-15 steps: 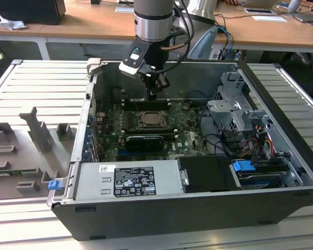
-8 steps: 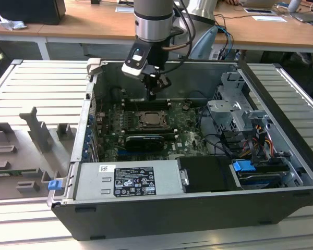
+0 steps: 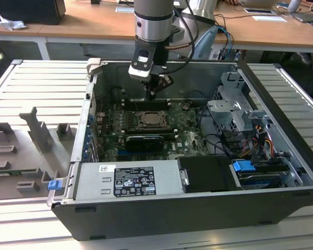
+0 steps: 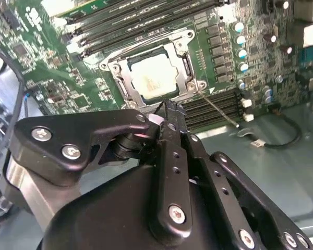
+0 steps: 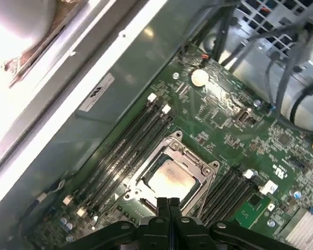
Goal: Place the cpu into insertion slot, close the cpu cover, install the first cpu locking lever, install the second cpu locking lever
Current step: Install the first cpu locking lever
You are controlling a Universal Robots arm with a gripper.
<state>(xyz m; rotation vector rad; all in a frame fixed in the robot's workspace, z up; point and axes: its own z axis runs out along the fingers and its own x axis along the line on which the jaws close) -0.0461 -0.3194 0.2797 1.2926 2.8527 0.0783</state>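
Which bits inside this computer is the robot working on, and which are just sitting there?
For the job:
- cpu, lying in the middle of the board
- cpu cover, the metal frame around it
- gripper, hanging right above them

Just sitting there:
- memory slots
- coin battery
- power supply box
- blue clip

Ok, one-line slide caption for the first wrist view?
Shut gripper hangs by the edge of the cpu cover, lowered around the seated cpu, memory slots alongside.
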